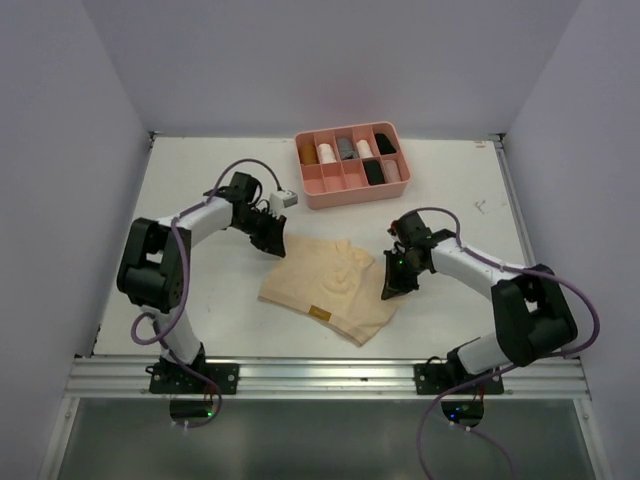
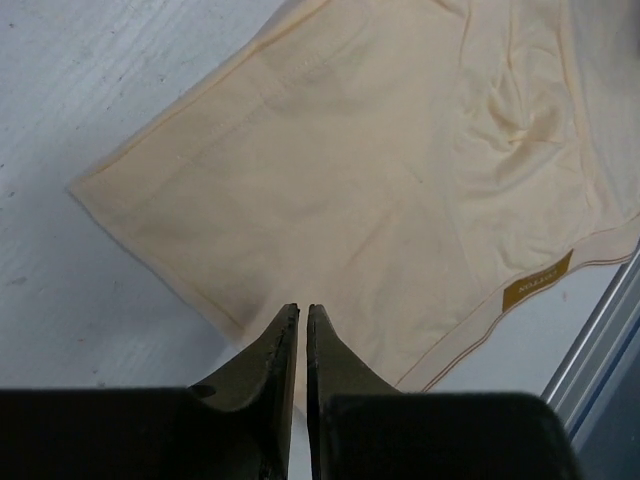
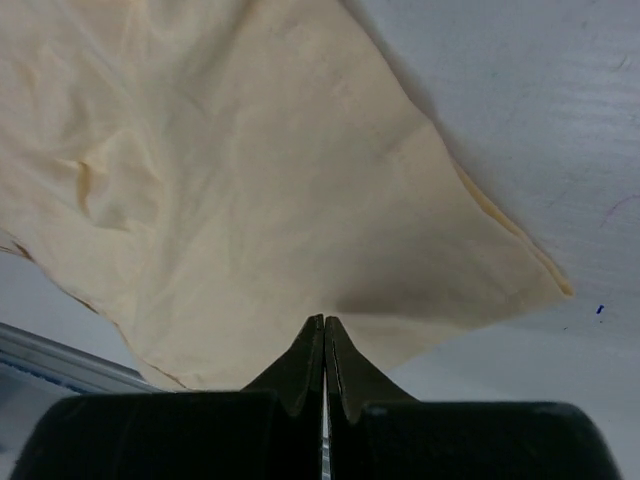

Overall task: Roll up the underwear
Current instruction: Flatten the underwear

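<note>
The pale tan underwear [image 1: 330, 285] lies spread out on the white table, with a mustard label [image 2: 537, 288] on its waistband. My left gripper [image 1: 272, 240] is at its far left corner. In the left wrist view the jaws [image 2: 302, 310] stand almost together over that corner, with the cloth [image 2: 380, 180] flat below them. My right gripper [image 1: 390, 283] is at the cloth's right edge. In the right wrist view its jaws [image 3: 325, 320] are closed, and the cloth [image 3: 250, 170] lies flat and shadowed beneath the tips.
A rigid pink divided tray [image 1: 345, 198] stands at the back, its compartments holding several rolled items. A metal rail [image 1: 330, 375] runs along the table's near edge. Pale walls enclose the left, right and back.
</note>
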You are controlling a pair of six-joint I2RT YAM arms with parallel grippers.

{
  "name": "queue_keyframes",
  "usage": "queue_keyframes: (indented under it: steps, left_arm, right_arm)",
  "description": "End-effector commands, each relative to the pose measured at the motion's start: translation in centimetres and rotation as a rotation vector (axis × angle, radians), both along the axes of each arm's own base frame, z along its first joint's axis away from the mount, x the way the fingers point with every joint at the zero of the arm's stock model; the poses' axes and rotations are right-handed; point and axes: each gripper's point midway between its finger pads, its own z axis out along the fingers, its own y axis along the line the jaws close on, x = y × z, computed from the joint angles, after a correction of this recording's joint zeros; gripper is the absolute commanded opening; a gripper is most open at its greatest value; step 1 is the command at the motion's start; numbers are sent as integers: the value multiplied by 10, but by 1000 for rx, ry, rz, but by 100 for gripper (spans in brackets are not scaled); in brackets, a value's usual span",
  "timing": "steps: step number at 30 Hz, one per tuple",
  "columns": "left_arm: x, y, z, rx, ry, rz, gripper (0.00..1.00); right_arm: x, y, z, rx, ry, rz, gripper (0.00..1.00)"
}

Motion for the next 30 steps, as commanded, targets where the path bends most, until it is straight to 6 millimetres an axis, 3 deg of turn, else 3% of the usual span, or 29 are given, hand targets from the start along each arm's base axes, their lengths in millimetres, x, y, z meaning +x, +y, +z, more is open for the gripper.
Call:
queue_keyframes:
  steps: [1, 5, 8, 9, 10, 11, 12, 14, 15, 18, 19, 20, 23, 25, 30]
  left_arm:
    - [25, -13, -14, 41, -37, 34, 10]
    - [36, -28, -33, 75, -39, 9, 8]
    - [46, -48, -42, 86, -50, -35, 6]
    - [56, -57, -37, 72, -82, -49, 6]
    - [60, -63, -44, 74, -87, -59, 6]
    - [60, -75, -45, 74, -99, -84, 7]
    - [70, -87, -36, 56, -138, -104, 12]
    - [79, -101, -32, 38, -175, -116, 20]
    - [87, -109, -19, 9, -208, -121, 31]
    - [98, -106, 13, -20, -284, -118, 44]
    - [104, -99, 38, -41, -340, -99, 46]
    - [106, -93, 49, -50, -361, -86, 47]
    - [90, -66, 72, -74, -348, -90, 47]
    - [57, -55, 76, -91, -310, -176, 45]
    - [-28, -43, 50, -106, -154, -322, 39]
  right_arm:
    - [-9, 2, -21, -50, -11, 0, 0]
    - [-29, 12, -40, -68, 26, -4, 0]
    - [-37, 35, -41, -41, 31, 6, 0]
    - [-41, 51, -36, -17, 16, 38, 0]
    - [-40, 66, -30, 16, 11, 26, 0]
    - [-41, 78, -23, 43, -1, 40, 0]
    - [-43, 104, -5, 97, -33, 76, 0]
    - [-39, 125, 20, 142, -107, 98, 0]
    - [-35, 139, 48, 200, -171, 111, 0]
    - [-20, 131, 85, 205, -293, 62, 3]
    - [-17, 121, 100, 205, -343, 45, 5]
    - [-12, 114, 106, 199, -378, 29, 8]
    - [0, 88, 95, 129, -392, -1, 6]
    - [5, 74, 75, 60, -355, -3, 3]
    - [18, 80, 47, 19, -356, 47, 0]
